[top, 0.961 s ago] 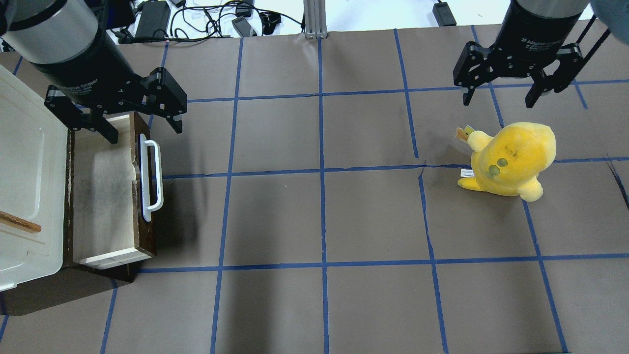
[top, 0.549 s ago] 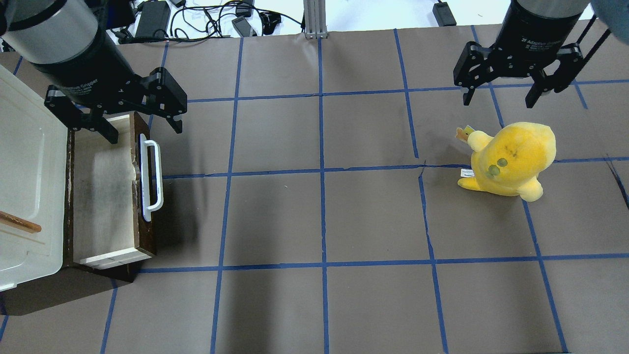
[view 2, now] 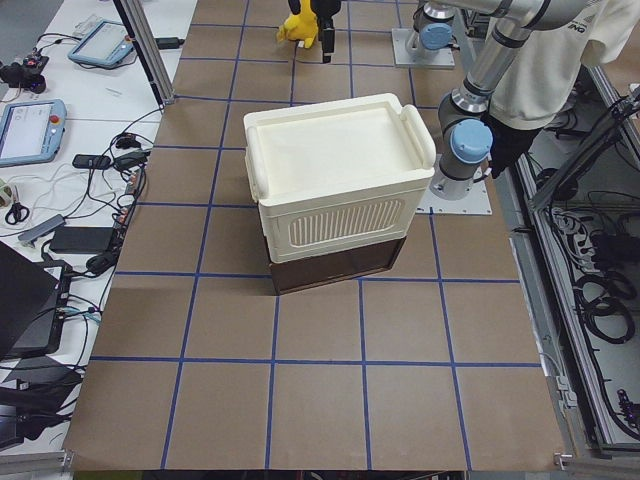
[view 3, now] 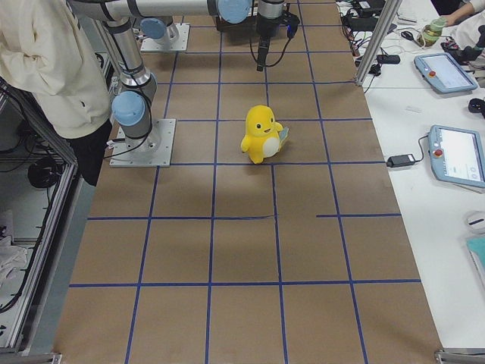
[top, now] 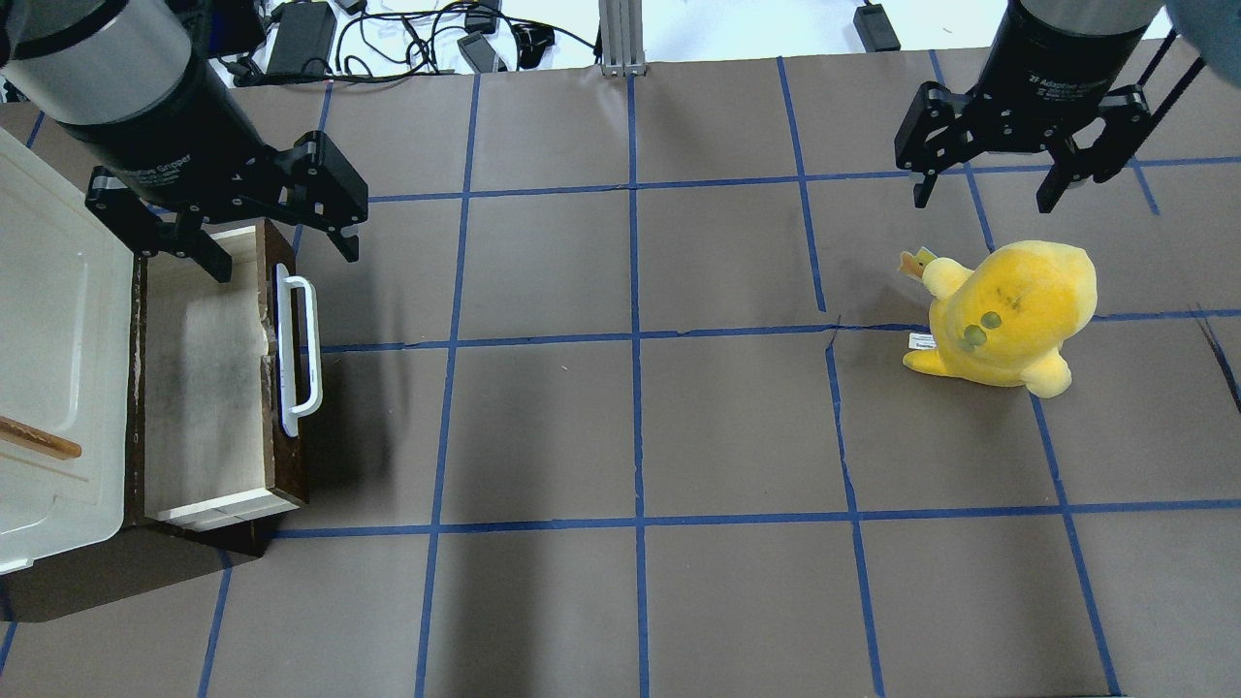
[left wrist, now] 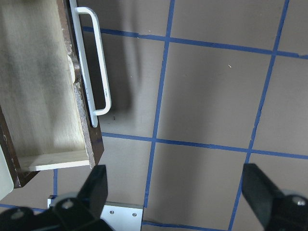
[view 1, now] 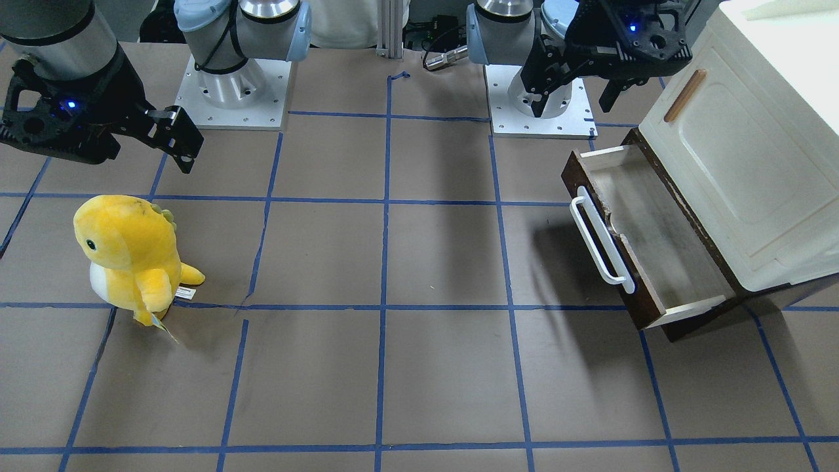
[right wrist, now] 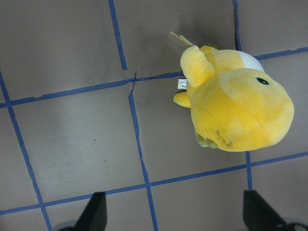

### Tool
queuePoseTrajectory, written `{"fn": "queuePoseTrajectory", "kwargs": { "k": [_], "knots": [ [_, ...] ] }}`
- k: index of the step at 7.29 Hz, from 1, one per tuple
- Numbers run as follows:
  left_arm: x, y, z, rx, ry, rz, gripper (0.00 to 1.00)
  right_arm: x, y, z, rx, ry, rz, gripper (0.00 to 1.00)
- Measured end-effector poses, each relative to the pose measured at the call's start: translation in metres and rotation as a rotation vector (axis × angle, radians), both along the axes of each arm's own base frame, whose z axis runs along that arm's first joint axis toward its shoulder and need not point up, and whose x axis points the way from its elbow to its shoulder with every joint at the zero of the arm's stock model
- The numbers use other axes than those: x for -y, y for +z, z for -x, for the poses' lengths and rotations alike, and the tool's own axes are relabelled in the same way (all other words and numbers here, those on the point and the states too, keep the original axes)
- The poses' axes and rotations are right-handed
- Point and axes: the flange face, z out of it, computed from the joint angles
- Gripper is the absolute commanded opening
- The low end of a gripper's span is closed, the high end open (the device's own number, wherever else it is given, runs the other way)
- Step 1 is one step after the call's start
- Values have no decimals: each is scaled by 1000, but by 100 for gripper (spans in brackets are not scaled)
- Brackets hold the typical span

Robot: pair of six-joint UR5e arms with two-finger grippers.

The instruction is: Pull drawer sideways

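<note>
The dark brown drawer (top: 208,388) with pale inner sides stands pulled out of the cream-white cabinet (top: 48,368) at the table's left. Its white bar handle (top: 296,354) faces the table's middle. The drawer also shows in the front view (view 1: 655,255) and the left wrist view (left wrist: 43,86). My left gripper (top: 283,254) is open and empty. It hovers above the drawer's far end, its jaws spread and touching nothing. My right gripper (top: 983,202) is open and empty, above the table just beyond a yellow plush toy (top: 1008,315).
The cabinet's cream door has a small brown wooden handle (view 1: 683,95). The plush (view 1: 128,259) stands at the right of the brown paper table with its blue tape grid (top: 635,339). Cables and power supplies (top: 407,39) lie past the far edge.
My left gripper has stayed still above the drawer's far end. The drawer, the plush and the right gripper have not moved.
</note>
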Motion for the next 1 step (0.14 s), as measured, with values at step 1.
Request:
{"fn": "queuePoseTrajectory", "kwargs": {
  "k": [1],
  "knots": [
    [0,0,0,1,0,0,100,0,0,0,0,0,0,100]
  ]
}}
